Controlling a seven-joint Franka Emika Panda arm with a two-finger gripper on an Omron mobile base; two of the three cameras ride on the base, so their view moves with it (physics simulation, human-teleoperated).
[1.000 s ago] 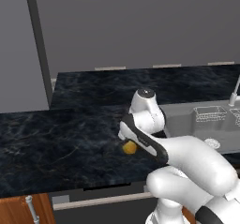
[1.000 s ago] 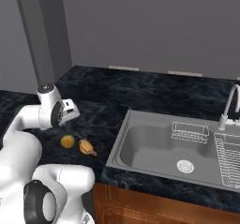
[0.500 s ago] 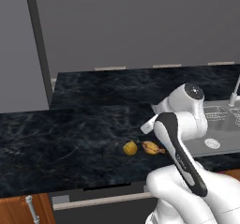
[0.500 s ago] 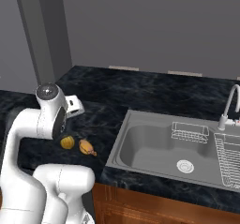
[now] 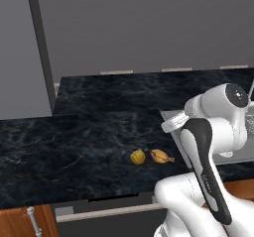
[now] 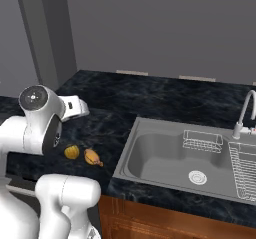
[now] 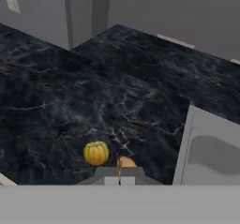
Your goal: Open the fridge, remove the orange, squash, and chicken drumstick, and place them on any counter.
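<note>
Now the chicken drumstick (image 5: 160, 155) lies on the counter (image 5: 74, 147) near its front edge, just right of a small round yellow piece (image 5: 138, 156), prob. the squash or orange, can't tell which; they look almost touching. A sec ago my forearm covered the drumstick in the left base view; since then I've swung up and right, so both pieces sit free, not held. My gripper (image 7: 119, 175) hangs above them, tips pressed together on nothing. Steel sink (image 6: 190, 158) lies to the right. My read: two pieces are on the counter.
</note>
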